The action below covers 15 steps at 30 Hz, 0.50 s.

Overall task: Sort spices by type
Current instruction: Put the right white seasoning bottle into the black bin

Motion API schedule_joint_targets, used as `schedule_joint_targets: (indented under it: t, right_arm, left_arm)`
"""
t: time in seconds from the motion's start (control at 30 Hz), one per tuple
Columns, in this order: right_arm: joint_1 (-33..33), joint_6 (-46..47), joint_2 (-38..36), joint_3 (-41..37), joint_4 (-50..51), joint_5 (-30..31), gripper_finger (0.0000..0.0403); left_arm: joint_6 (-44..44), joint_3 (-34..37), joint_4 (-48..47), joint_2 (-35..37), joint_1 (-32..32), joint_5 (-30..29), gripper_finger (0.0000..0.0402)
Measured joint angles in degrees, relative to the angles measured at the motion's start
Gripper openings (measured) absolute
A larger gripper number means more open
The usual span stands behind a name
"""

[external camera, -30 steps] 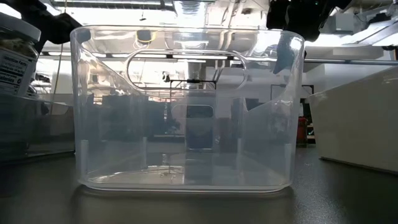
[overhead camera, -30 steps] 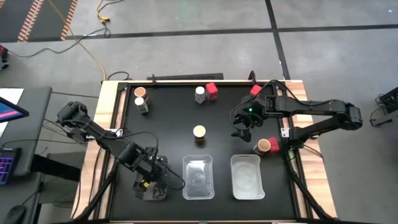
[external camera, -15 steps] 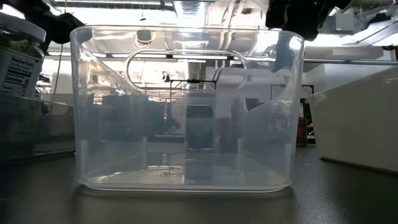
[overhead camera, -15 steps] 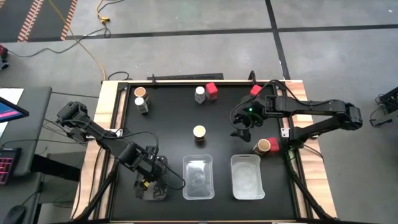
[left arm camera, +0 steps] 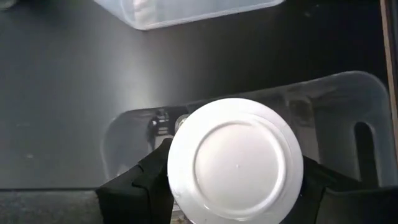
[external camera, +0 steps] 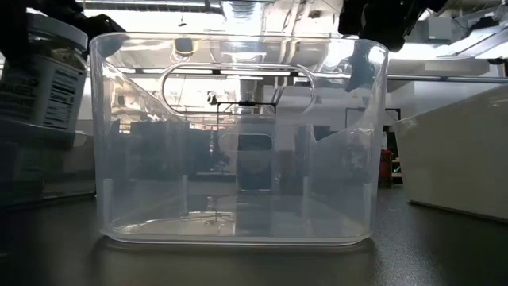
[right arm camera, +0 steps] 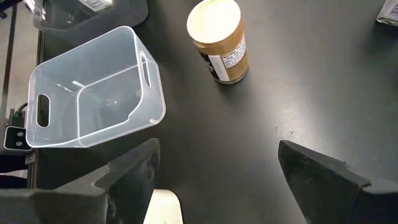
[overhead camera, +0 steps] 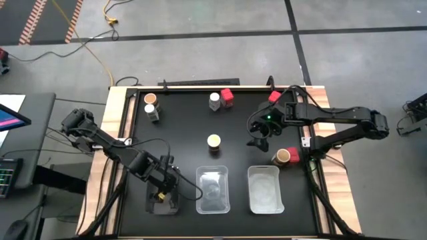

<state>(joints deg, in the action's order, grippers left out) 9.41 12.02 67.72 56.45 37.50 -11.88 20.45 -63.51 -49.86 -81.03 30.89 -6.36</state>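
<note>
the left gripper [overhead camera: 161, 194] is clamped on a white-capped spice jar [left arm camera: 235, 168] and holds it over the leftmost clear tray [overhead camera: 151, 206], apparently to drop it in with the spices already in there. the middle tray [overhead camera: 213, 191] and right tray [overhead camera: 263, 190] look empty, while the other jars [overhead camera: 213, 141] stand loose on the black table [overhead camera: 180, 127]. the right gripper [overhead camera: 259, 142] hangs spread wide with nothing in it, near the cream-lidded jar, likely lined up as the next pick.

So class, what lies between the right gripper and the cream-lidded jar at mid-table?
Nothing: in the high view, bare black tabletop separates the right gripper from the cream-lidded jar.
</note>
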Motion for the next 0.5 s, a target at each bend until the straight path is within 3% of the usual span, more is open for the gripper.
schedule_joint_targets:
  t: [0.17, 0.5]
  right_arm:
    - [0.00, 0.02, 0.00, 0.00, 0.00, 0.00, 0.0353]
    - [0.00, 0.13, -0.01, 0.00, -0.26, -0.02, 0.0353]
  left_arm:
    - [0.33, 0.18, 0.20, 0.00, 0.00, -1.30, 0.0204]
    - [3.82, 8.29, 10.22, 1.33, -0.57, -1.77, 0.0204]
